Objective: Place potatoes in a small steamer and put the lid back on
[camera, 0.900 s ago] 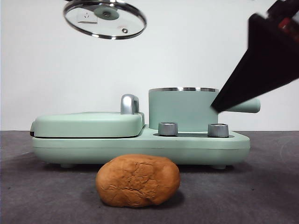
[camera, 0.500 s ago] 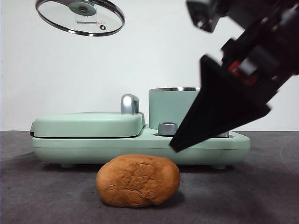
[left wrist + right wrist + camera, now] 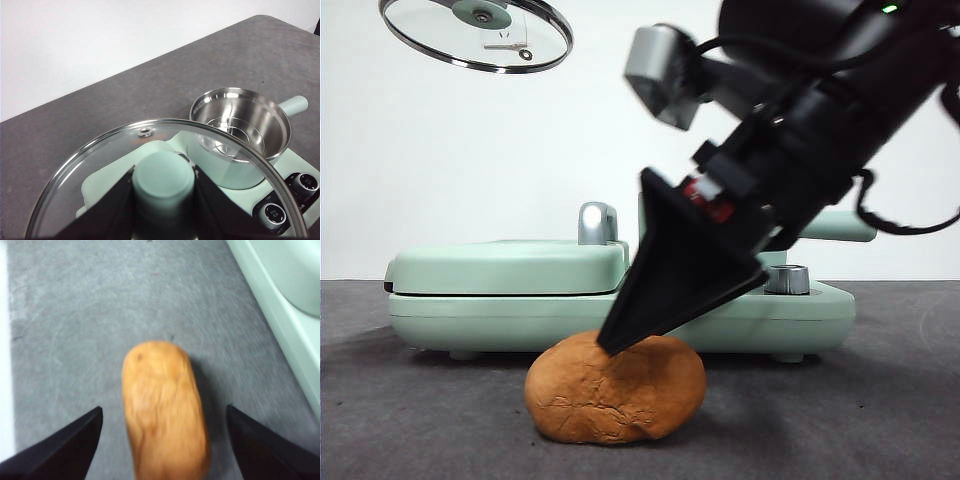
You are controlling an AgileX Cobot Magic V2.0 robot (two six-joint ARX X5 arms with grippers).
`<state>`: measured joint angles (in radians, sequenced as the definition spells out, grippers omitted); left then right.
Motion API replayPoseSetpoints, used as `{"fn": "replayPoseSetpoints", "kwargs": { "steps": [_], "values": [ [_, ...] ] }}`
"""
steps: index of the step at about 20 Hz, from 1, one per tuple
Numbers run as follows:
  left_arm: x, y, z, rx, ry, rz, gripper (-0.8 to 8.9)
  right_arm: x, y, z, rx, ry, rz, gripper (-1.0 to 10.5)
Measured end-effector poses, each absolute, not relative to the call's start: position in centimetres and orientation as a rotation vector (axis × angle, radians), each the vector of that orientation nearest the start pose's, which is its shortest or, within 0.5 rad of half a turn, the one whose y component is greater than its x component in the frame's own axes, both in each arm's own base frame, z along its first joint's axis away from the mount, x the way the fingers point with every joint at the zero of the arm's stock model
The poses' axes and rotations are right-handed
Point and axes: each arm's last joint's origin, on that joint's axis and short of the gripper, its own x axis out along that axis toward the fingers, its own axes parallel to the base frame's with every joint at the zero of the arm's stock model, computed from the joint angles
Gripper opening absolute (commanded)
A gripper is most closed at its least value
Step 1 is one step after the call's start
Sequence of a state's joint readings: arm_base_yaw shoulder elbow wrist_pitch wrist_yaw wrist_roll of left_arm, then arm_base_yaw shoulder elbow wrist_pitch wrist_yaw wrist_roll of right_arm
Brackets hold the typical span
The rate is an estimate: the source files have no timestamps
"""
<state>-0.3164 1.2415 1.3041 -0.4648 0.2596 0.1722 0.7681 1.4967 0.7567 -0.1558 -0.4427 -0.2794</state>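
Two wide-spread jaws of the right gripper (image 3: 162, 440) straddle the potato (image 3: 165, 410).

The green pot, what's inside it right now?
The green pot holds only a shiny steel steamer rack; no potato. The potato sits on the table under the right claw. The left claw holds the lid up.

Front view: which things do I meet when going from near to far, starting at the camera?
potato → right tool just over the potato's top → green cooker carrying the steamer
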Motion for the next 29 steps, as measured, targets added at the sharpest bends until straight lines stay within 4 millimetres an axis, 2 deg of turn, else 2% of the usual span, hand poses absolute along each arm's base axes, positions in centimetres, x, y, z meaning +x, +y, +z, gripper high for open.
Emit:
{"fn": "replayPoseSetpoints", "kwargs": {
  "steps": [2, 5, 9, 12, 14, 18, 21, 23, 29],
  "values": [
    [24.8, -8.9, 39.1, 0.178, 0.358, -0.602, 0.15, 19.5, 21.3, 16.8, -0.392, 0.804, 1.27, 3.8],
    [24.8, -8.9, 39.1, 0.181, 0.357, -0.603, 0.15, 19.2, 21.9, 16.1, -0.411, 0.852, 1.282, 2.4],
    [24.8, -8.9, 39.1, 0.181, 0.357, -0.603, 0.15, 19.0, 22.1, 16.2, -0.443, 0.873, 1.223, 2.4],
    [24.8, -8.9, 39.1, 0.181, 0.357, -0.603, 0.15, 18.6, 21.6, 17.0, -0.438, 0.934, 1.169, 2.4],
    [24.8, -8.9, 39.1, 0.181, 0.357, -0.603, 0.15, 18.3, 21.1, 18.8, -0.402, 0.967, 1.137, 2.4],
    [24.8, -8.9, 39.1, 0.181, 0.357, -0.603, 0.15, 19.0, 20.1, 25.0, -0.319, 1.016, 0.974, 2.4],
    [24.8, -8.9, 39.1, 0.181, 0.357, -0.603, 0.15, 19.4, 18.8, 28.9, -0.338, 1.105, 0.809, 2.4],
    [24.8, -8.9, 39.1, 0.181, 0.357, -0.603, 0.15, 20.1, 18.0, 31.9, -0.332, 1.073, 0.74, 2.4],
    [24.8, -8.9, 39.1, 0.181, 0.357, -0.603, 0.15, 22.7, 16.1, 36.0, -0.252, 0.967, 0.654, 2.4]
  ]
}}
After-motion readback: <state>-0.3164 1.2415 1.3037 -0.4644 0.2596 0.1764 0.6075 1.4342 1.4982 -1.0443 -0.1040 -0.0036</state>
